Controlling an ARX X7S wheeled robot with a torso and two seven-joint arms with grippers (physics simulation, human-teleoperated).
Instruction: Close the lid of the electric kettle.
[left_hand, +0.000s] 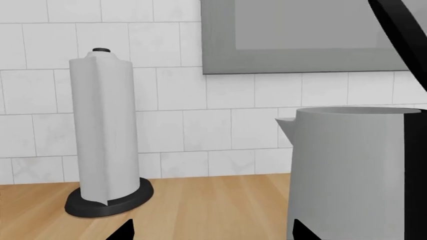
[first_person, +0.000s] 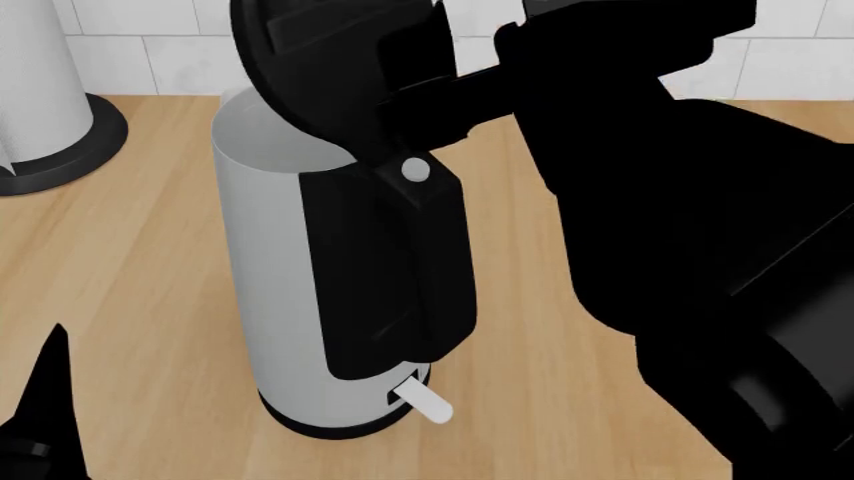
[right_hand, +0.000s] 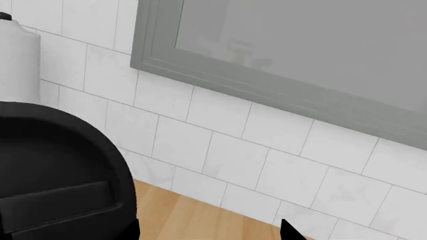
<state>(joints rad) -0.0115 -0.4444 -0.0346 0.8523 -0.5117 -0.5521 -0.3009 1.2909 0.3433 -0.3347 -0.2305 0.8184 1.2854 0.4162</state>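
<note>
The electric kettle (first_person: 267, 280) stands on the wooden counter, light grey with a black handle panel (first_person: 394, 270), a grey button (first_person: 416, 170) and a white lever (first_person: 430, 403). Its round black lid (first_person: 314, 60) is tilted up, open. My right arm (first_person: 667, 200) reaches in from the right, and its end is against the lid's back. In the right wrist view the lid (right_hand: 53, 170) is beside my open right gripper (right_hand: 210, 232). My left gripper (left_hand: 212, 232) is open and empty, low by the kettle (left_hand: 347, 170). One left fingertip (first_person: 47, 400) shows in the head view.
A white paper towel roll on a black round base (left_hand: 103, 130) stands left of the kettle and also shows in the head view (first_person: 40, 100). A white tiled wall (left_hand: 173, 125) with a grey framed panel (right_hand: 280, 60) runs behind the counter (first_person: 147, 270).
</note>
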